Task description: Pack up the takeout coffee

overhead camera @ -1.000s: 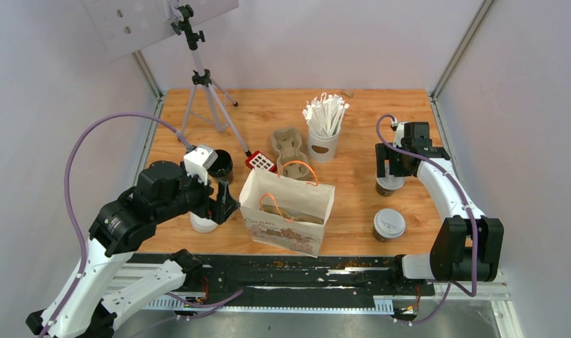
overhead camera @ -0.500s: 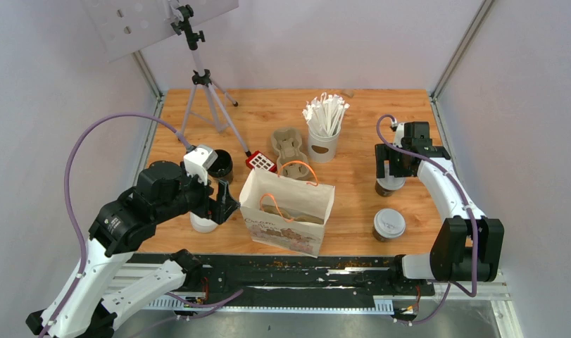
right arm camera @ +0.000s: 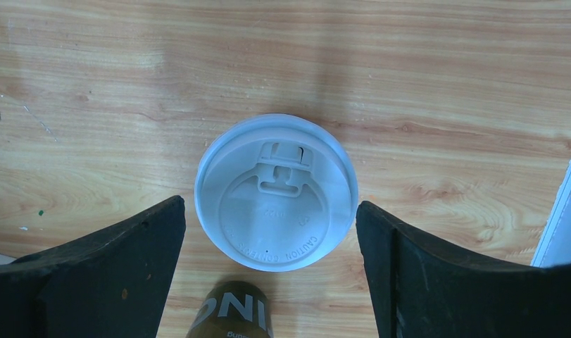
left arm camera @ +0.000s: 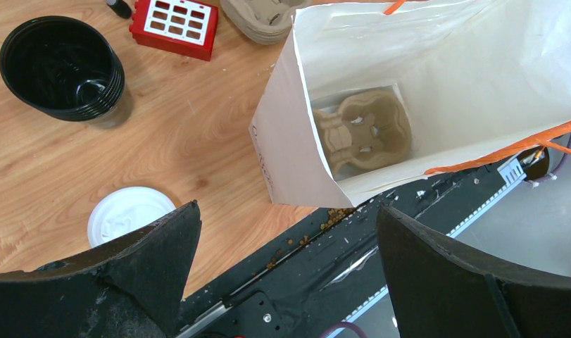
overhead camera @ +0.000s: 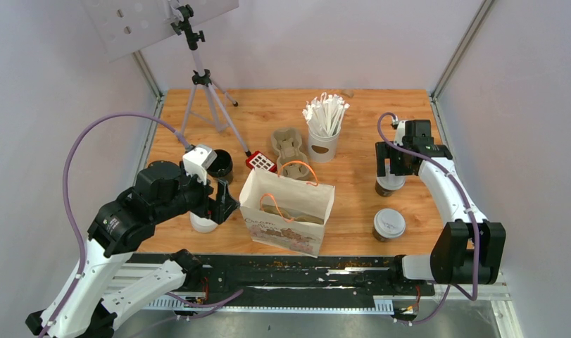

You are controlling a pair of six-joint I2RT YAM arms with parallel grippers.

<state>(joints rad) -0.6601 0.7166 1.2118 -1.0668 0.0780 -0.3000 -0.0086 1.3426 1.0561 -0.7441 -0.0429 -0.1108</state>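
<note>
Two takeout coffee cups stand at the right of the table. One brown cup with a white lid [overhead camera: 388, 224] is near the front edge. The other cup [overhead camera: 389, 187] sits just behind it, partly under my right gripper [overhead camera: 391, 169]. In the right wrist view a white lid [right arm camera: 277, 190] lies centred below my open right gripper [right arm camera: 270, 203], apart from both fingers. A brown cup wall [right arm camera: 231, 313] shows at the bottom edge. My left gripper [overhead camera: 224, 201] [left arm camera: 288, 207] hangs open and empty beside the paper bag [overhead camera: 286, 229].
The open paper bag [left arm camera: 479, 63] has a pulp tray [left arm camera: 363, 134] on its floor. A loose white lid [left arm camera: 127, 215], stacked black cups [left arm camera: 60, 67] and a red block [left arm camera: 175, 27] lie left of it. Another pulp tray [overhead camera: 289, 144], a white cup of sticks [overhead camera: 324, 137] and a tripod [overhead camera: 205, 91] stand behind.
My right gripper's jaws have spread slightly wider over the cup. The left arm has stayed where it was.
</note>
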